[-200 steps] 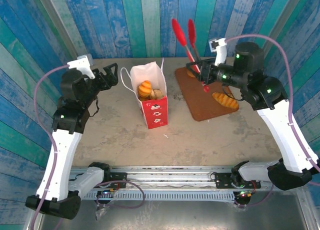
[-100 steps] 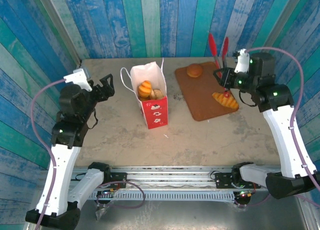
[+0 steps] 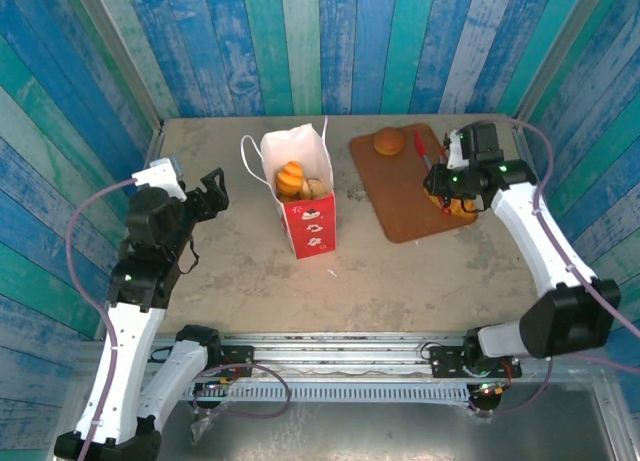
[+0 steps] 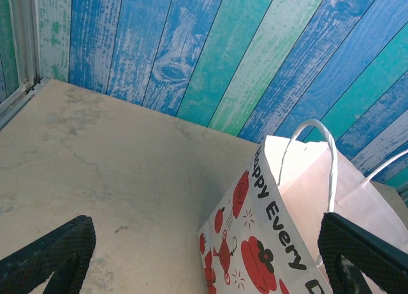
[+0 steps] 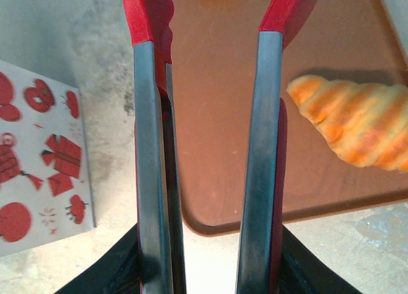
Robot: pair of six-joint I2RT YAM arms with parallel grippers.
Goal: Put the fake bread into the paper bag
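Clamps right gripper on red tongs over brown board, tong arms apart. Shows croissant just rt of tongs, long axis diag., on board's rt side; bun at far end. Holds left gripper agape left of paper bag, left of board.

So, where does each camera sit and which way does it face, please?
Top external: overhead behind the robot, facing down; left arm and right arm show.
Left wrist: high, facing the paper bag and wall; open left tool frames it.
Right wrist: facing down along tongs to the board and croissant; right tool below.
Both wrist views share the bag.
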